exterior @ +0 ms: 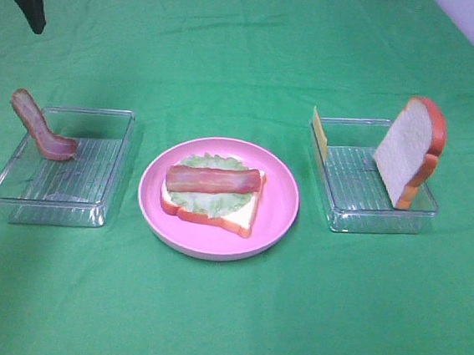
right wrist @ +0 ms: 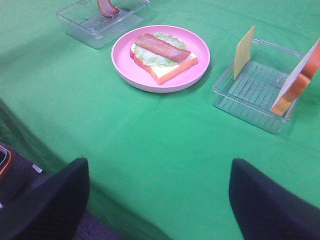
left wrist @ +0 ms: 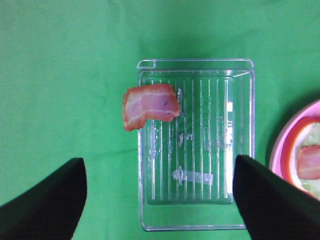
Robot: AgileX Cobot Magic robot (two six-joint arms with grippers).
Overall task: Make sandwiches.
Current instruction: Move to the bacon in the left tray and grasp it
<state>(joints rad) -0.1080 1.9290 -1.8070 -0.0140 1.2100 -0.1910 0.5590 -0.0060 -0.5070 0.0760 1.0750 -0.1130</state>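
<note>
Green cloth over the whole table, pale wall at the far 1 o'clock corner. Pink plate sits dead centre. On it is a bread slice, then lettuce, then one bacon strip laid across the top. So the sandwich looks about half built.

Not yet on are the cheese and the second bread slice. Both stand on edge in the clear tray at 3 o'clock. The cheese is against the wall nearest the plate and the bread leans on the far wall. A spare bacon strip is draped over the 10 o'clock corner of the other tray, at 9 o'clock.

Left gripper hangs over that 9 o'clock tray, fingers spread wide with nothing between them. The spare bacon lies just ahead of it on the rim away from the plate.

Right gripper is also spread wide and empty, back by the table edge. It is well apart from the cheese and top bread, with the plate and 3 o'clock tray both out ahead. I'd guess cheese goes on next, then the bread lid.
</note>
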